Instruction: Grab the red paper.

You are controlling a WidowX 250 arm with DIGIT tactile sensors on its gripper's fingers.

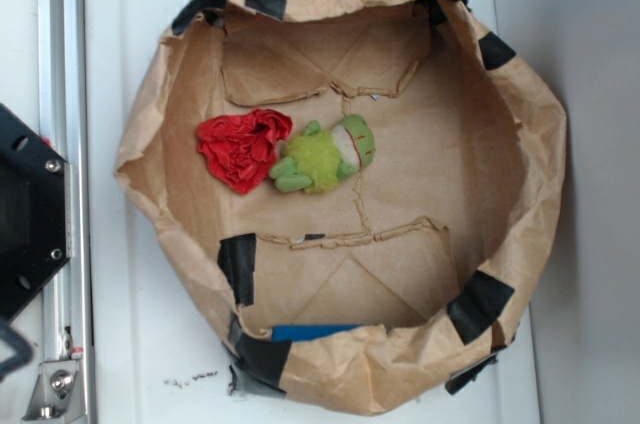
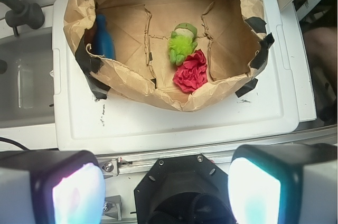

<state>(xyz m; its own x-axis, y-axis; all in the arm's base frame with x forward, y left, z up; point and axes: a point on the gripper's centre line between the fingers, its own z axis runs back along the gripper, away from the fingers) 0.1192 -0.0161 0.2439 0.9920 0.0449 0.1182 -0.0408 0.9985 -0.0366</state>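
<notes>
Gripper [image 2: 166, 192] wide open and well short of the bag [image 1: 540, 144]; red paper [image 1: 243, 147] not yet grabbed.

We see the paper on the bag floor, left of centre in the exterior view, touching the frog [image 1: 325, 157] on its right. Risks, as we judge them: the fingers [image 2: 253, 189] clip the frog and lift it too, or catch the bag's crumpled rim on the way in and drag the whole bag. Thin paper may tear or slip. The bag also holds a blue thing [image 1: 312, 331] against the lower wall, partly hidden.

Tool [image 2: 166, 187] wide open, empty
</notes>
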